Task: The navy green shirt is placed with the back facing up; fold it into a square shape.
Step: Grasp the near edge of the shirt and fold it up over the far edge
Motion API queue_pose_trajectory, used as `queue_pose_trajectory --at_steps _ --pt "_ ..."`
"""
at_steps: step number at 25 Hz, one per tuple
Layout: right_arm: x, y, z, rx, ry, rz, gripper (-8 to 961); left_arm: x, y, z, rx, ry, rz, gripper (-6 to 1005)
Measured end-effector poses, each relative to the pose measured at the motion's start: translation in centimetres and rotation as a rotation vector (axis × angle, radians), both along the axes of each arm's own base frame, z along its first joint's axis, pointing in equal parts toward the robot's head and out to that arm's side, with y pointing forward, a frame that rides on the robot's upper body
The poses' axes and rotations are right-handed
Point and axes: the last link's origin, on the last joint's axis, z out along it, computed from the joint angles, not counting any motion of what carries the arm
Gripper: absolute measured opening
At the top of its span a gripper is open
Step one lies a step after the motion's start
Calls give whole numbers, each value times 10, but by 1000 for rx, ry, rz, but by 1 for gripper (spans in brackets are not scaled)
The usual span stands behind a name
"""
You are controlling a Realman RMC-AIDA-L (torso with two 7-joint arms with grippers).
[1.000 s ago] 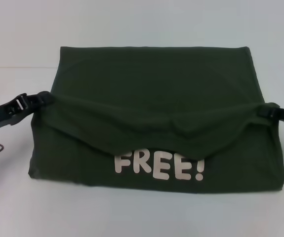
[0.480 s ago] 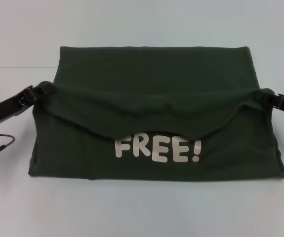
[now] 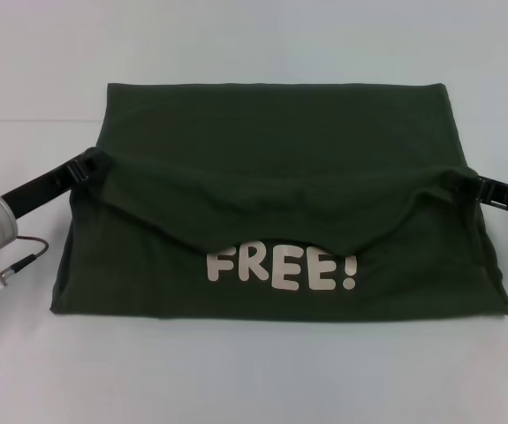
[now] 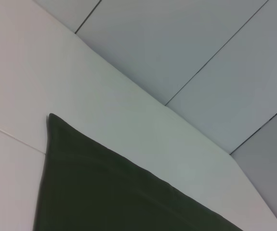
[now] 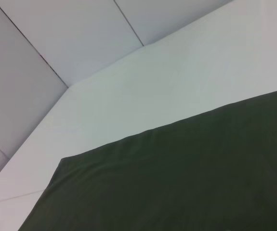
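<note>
- Head view first: the navy green shirt [image 3: 276, 185] fills the middle of the frame on the white table [image 3: 254, 380], already a wide folded slab, with the white "FREE!" lettering [image 3: 282, 269] showing in the lower centre.
- From the left edge comes the left gripper [image 3: 88, 164], pinched on the cloth at the shirt's left side; from the right edge the right gripper [image 3: 471, 185] is clamped on the right side. Between them a lifted edge sags in a shallow curve just above the lettering.
- That sag tells the story: soft, limp, light fabric with no stiffness, so it droops wherever it is unsupported. My read is that a grip on the two outer ends of the edge, as now, is the right hold, with the cloth kept taut so the middle does not bunch.
- Left wrist view: a dark green corner of the shirt [image 4: 104, 192] sits in the lower half of the frame on the pale table [image 4: 13, 72], wall panels beyond. No fingers visible here.
- Right wrist view: the shirt [image 5: 186, 178] spreads across the lower right, its far edge running straight and flat on the table [image 5: 177, 82]. No fingers in this one either.
- Matte cloth like this should not slip from a firm pinch, but a shallow bite on one layer could pull free.
</note>
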Motion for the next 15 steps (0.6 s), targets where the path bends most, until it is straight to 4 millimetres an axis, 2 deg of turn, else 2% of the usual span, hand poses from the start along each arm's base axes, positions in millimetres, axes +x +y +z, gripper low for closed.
queue_pose_trajectory --at_steps 15 --pt "0 5 -3 22 -21 -26 108 3 5 -12 15 26 26 40"
